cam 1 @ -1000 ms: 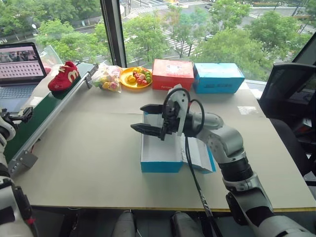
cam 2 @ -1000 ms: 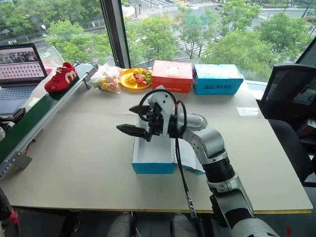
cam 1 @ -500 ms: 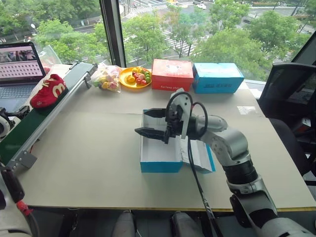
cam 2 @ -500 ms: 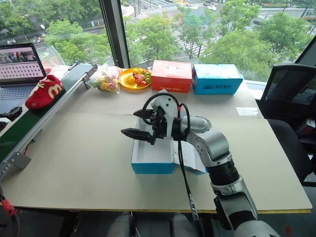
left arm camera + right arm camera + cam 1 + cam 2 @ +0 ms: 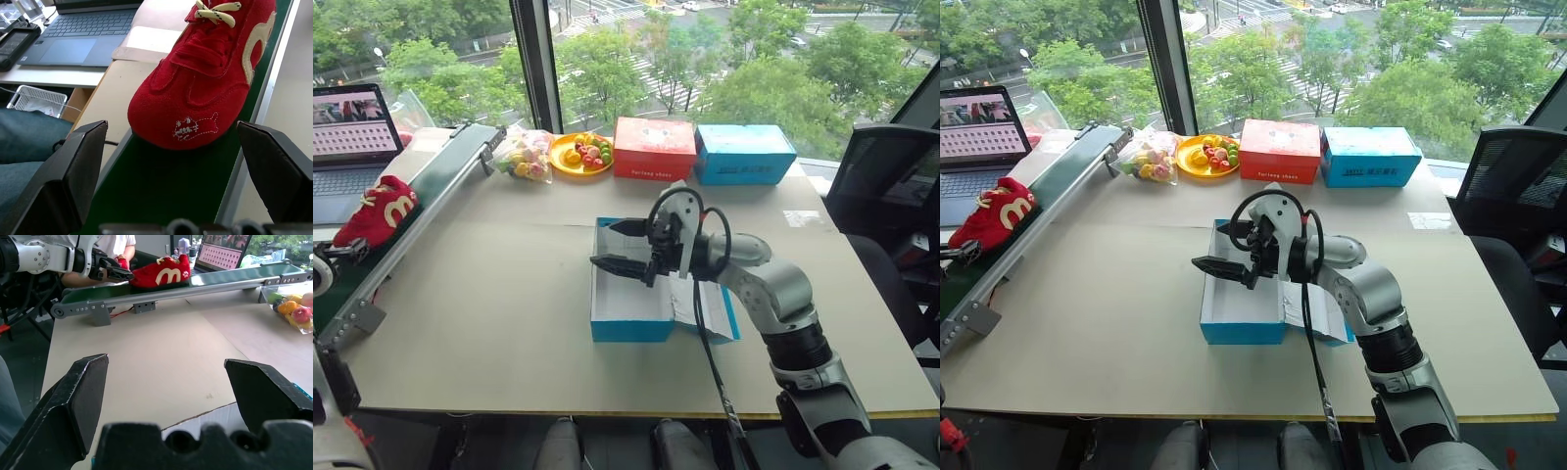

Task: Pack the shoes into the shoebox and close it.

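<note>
I'm fetching the first shoe on the conveyor belt; my left gripper is spread before it and must advance, then clamp.

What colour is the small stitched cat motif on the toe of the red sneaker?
Pale cream or white stitching on the red sneaker; the left wrist view shows it best.

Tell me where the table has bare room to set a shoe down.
Bare table lies between the conveyor belt and the open shoebox, and right of it. The back edge is crowded: fruit bag, fruit plate, red box, paler blue box.
</note>
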